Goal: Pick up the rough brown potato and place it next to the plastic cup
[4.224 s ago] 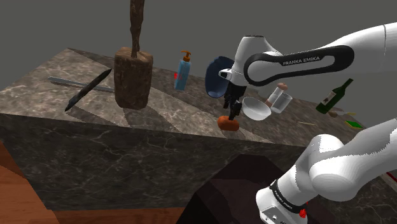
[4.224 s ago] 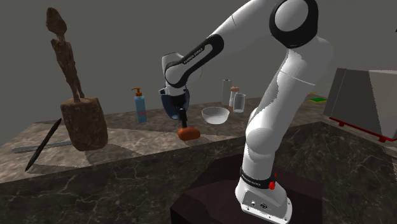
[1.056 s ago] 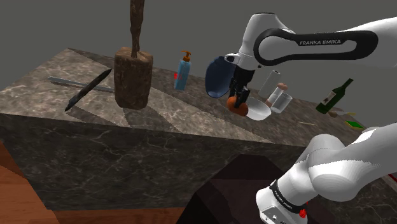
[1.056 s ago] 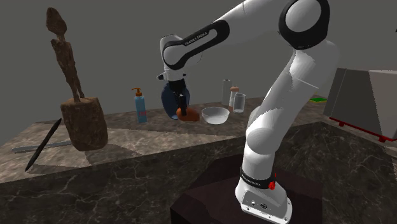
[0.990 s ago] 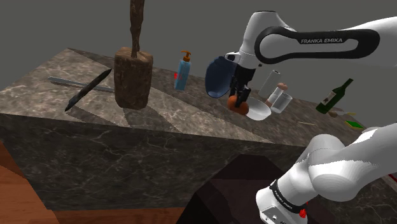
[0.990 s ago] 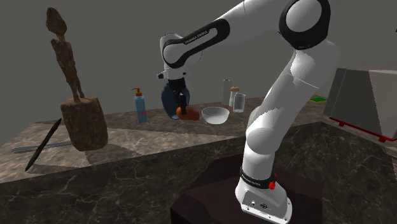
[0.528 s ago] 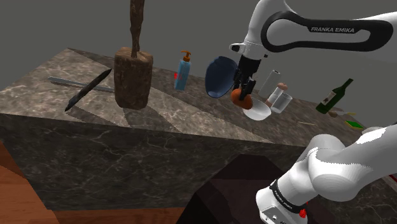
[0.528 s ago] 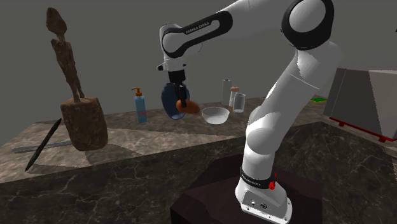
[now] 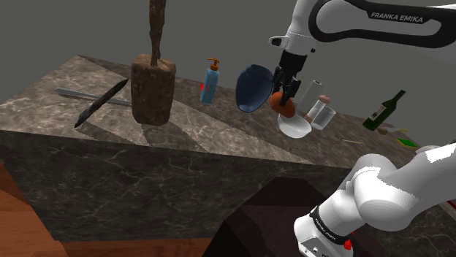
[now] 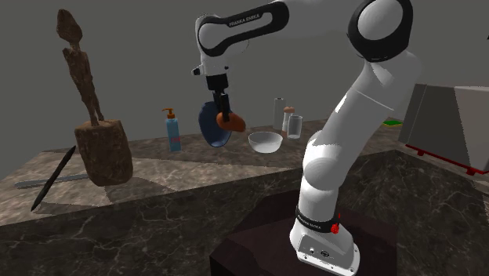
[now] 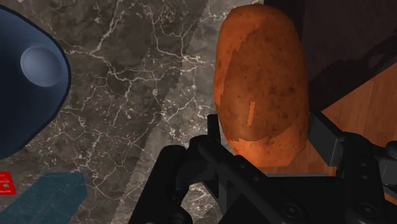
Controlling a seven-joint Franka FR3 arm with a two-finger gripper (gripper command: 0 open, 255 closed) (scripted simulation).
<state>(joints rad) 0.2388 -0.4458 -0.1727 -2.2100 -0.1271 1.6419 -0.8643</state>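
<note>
One orange-brown potato (image 11: 261, 83) hangs clamped in the black pincer (image 9: 285, 99), clear above the marbled surface (image 9: 66, 109), near a white bowl (image 9: 296, 128).

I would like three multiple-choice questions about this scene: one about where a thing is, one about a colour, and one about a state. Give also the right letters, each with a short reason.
1. Where is the potato relative to the marble counter?
A. Lying on it
B. In the air above it
C. Under it, on the floor

2. What colour is the bowl beside the clear cup?
A. White
B. Green
C. Red

3. In what state is the tool?
A. Open, holding nothing
B. Shut on nothing
C. Shut on the potato

Answers:
1 B: both exterior views show it hanging clear of the surface.
2 A: it is drawn plain white.
3 C: in the wrist view both fingers clasp the potato's sides.
</note>
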